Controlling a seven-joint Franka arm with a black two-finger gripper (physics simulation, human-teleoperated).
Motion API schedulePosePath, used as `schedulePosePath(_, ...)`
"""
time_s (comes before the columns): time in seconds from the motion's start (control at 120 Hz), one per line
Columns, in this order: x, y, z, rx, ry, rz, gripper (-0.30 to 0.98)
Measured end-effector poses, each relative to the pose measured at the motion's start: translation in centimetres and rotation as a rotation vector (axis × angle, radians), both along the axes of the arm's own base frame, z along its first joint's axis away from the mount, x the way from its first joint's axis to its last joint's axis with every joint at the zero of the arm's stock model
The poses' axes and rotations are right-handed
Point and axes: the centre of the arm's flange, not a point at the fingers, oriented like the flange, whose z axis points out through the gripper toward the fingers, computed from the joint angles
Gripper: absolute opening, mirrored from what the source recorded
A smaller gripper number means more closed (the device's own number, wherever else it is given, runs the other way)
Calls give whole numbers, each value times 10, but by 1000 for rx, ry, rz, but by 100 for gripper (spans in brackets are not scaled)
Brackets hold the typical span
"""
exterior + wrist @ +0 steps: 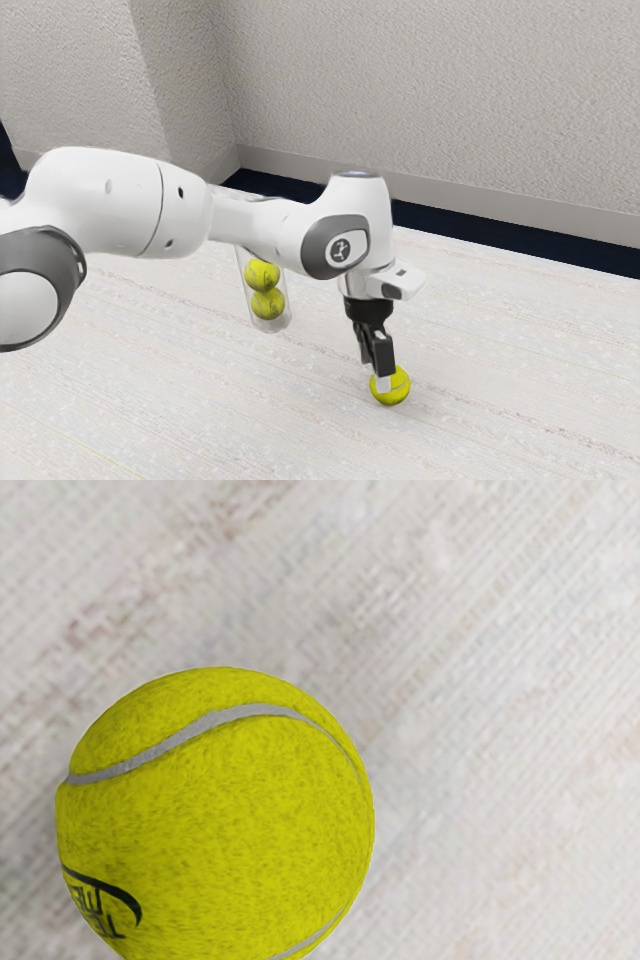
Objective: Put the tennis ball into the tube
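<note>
Gripper (376,375) is low by the ball (399,388), fingers apart; ball's on the table (200,400), well in from far edge, slightly to ext. view's right of gripper; prob. needs small shift that way b4 closing.

Top of tube (271,325) behind arm (240,217)

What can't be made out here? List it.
Upper end of the tube: exterior view, behind the arm.
Bottom of the loose ball: wrist view, cut by lower edge.
Whether the pincer grips that ball: exterior view, its near side hides the far side.
</note>
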Motion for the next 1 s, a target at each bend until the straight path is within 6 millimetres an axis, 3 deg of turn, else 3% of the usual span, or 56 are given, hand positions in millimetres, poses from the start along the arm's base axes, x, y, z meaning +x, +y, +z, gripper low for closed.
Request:
schedulePosePath(0.225,14,0,-34,-37,-51,38,69)
schedulePosePath(0.292,16,-1,-35,-45,-67,44,67)
schedulePosePath(0.483,18,-2,-36,-56,-91,51,46)
schedulePosePath(0.65,18,-1,-40,-56,-95,53,40)
schedulePosePath(0.708,20,-1,-24,-61,-119,52,39)
schedulePosePath(0.808,23,4,26,-68,-184,52,38)
schedulePosePath(1.0,29,71,134,-49,-330,120,38)
